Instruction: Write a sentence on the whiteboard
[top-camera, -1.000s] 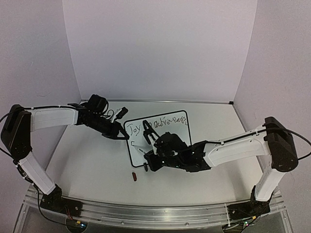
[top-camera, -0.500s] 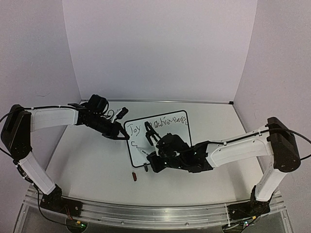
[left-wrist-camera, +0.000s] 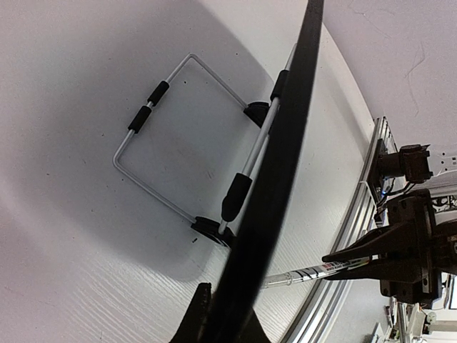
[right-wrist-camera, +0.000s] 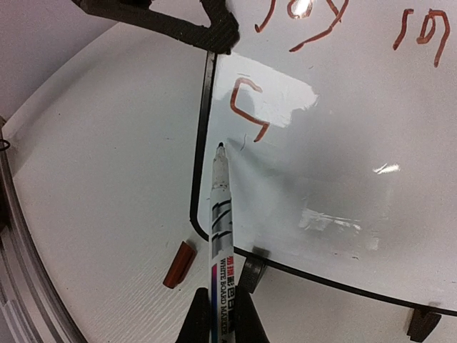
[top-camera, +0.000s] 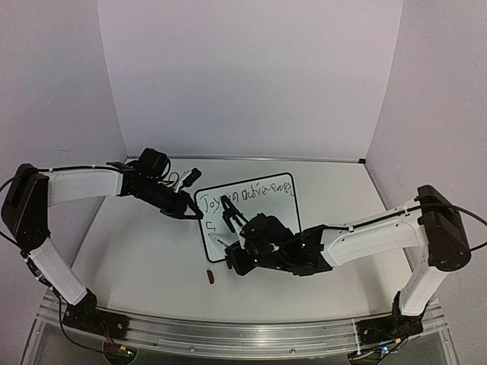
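Observation:
The whiteboard (top-camera: 262, 207) stands tilted on the table, with red writing along its top and a red S-like mark (right-wrist-camera: 246, 107) near its left edge. My left gripper (top-camera: 196, 214) is shut on the board's black frame (left-wrist-camera: 285, 143) at its upper left corner. My right gripper (right-wrist-camera: 221, 314) is shut on a white board marker (right-wrist-camera: 220, 214). The marker's tip (right-wrist-camera: 221, 146) touches the board just below the red mark, close to the left frame. In the top view the right gripper (top-camera: 230, 252) sits over the board's lower left part.
The marker's red cap (top-camera: 211, 277) lies on the table just in front of the board's lower left corner (right-wrist-camera: 179, 264). Two black clip feet (right-wrist-camera: 252, 271) hold the board's lower edge. A wire stand (left-wrist-camera: 153, 153) props it from behind. Purple walls close in the table.
My right gripper has shifted left and nearer with the marker, uncovering more of the top line of writing. The left gripper and the board have not moved.

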Robot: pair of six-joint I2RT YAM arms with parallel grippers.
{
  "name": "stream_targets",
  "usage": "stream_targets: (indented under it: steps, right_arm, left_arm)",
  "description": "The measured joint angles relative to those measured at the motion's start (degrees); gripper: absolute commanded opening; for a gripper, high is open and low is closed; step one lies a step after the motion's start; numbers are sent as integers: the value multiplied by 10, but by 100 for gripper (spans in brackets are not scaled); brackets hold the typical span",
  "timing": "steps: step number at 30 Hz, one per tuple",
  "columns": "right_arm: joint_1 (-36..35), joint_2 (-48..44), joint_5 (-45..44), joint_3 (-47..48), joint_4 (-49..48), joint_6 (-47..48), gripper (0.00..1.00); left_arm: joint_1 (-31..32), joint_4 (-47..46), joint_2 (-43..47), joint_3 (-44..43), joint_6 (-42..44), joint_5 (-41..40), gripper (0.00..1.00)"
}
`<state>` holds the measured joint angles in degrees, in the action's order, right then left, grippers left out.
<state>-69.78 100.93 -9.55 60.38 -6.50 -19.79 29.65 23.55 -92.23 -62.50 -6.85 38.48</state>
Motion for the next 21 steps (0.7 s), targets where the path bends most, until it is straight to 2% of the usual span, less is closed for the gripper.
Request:
stream_targets:
  steps: [9, 21]
  right_arm:
    - [0, -28, -12, -11, -22, 0, 0]
    - [0, 3, 13, -7, -20, 0, 0]
  left_arm:
    - [0, 0, 0, 0, 0, 0, 0]
    - [0, 0, 0, 0, 0, 0, 0]
